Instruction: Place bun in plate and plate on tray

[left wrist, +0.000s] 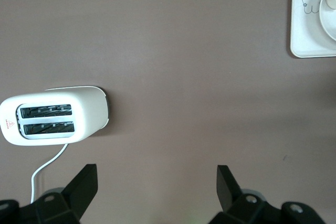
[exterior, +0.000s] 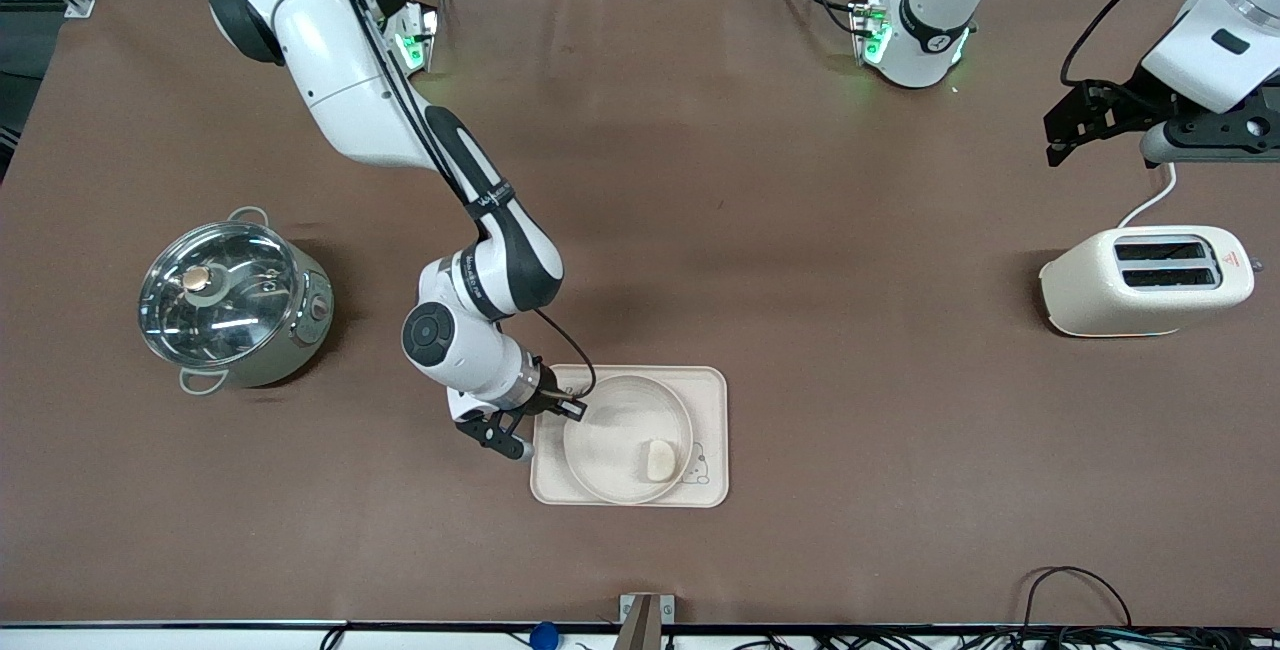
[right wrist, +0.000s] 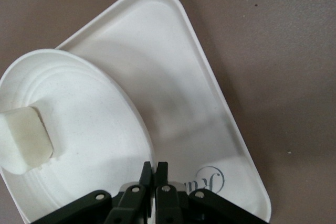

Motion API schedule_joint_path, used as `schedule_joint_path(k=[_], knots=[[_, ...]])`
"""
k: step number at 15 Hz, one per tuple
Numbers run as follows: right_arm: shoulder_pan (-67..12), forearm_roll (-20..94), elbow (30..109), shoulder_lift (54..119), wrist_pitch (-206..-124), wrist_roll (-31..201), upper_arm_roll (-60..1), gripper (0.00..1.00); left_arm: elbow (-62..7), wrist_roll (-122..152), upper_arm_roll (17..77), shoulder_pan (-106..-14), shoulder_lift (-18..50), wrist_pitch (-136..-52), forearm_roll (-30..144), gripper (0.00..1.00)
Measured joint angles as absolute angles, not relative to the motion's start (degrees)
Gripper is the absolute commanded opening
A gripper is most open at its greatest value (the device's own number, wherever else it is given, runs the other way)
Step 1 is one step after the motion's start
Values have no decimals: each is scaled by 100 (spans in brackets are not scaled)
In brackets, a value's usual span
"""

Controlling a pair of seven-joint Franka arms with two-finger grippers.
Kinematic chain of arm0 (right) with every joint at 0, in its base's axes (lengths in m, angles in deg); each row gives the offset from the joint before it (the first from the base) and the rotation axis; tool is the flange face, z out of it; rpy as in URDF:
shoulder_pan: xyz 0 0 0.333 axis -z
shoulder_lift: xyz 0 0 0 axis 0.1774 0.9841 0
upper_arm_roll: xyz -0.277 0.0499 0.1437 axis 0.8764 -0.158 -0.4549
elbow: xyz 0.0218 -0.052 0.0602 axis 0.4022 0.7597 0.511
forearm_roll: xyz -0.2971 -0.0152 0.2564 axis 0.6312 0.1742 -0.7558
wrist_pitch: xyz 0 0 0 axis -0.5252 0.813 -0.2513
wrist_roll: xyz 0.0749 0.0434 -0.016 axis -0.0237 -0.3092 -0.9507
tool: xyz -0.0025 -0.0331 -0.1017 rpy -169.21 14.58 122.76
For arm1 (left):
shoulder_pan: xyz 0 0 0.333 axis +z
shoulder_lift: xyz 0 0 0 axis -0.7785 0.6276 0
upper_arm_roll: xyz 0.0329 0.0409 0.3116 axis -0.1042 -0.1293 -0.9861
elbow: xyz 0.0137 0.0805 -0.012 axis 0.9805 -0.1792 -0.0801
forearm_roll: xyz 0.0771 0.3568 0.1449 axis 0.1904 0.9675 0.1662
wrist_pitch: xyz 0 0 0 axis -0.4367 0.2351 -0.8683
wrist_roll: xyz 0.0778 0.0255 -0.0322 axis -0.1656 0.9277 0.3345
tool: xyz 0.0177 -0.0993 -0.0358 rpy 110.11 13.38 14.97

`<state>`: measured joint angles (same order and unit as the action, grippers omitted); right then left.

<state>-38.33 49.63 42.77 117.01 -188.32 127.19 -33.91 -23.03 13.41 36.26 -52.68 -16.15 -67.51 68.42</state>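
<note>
Bun [exterior: 659,460] in plate [exterior: 610,430]; plate on tray [exterior: 715,390].

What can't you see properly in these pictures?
- The word on the tray: in the right wrist view the right gripper covers most of its lettering.
- The rabbit drawing: too small in the front view, and partly cut off by the plate in the left wrist view.
- The bun: the picture edge cuts it in both wrist views.
- Inside the pot: glare on its glass lid hides it.
</note>
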Motion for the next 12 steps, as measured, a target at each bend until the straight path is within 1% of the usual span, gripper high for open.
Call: schedule_joint_path(k=[1,2,3,9,12], knots=[[-3834,4952,4274,11701,-18838,12719,-3392,84,-2308,1341,3626,-5268,-1609,-6780,6842,100],[-3836,4926,4272,11701,-18860,12722,-3394,94,-2313,1341,3626,-5268,-1600,-6800,6842,100],[-3842,4867,4272,11701,-18915,12727,-3398,100,-2319,1341,3626,-5268,-1588,-6809,6842,100],[-3869,4690,4215,11663,-19016,12726,-3405,100,-2326,1341,3626,-5268,-1526,-6931,6842,100],[-3820,4688,4255,11306,-18739,12733,-3351,100,-2332,1341,3626,-5271,-1509,-6937,6842,100]])
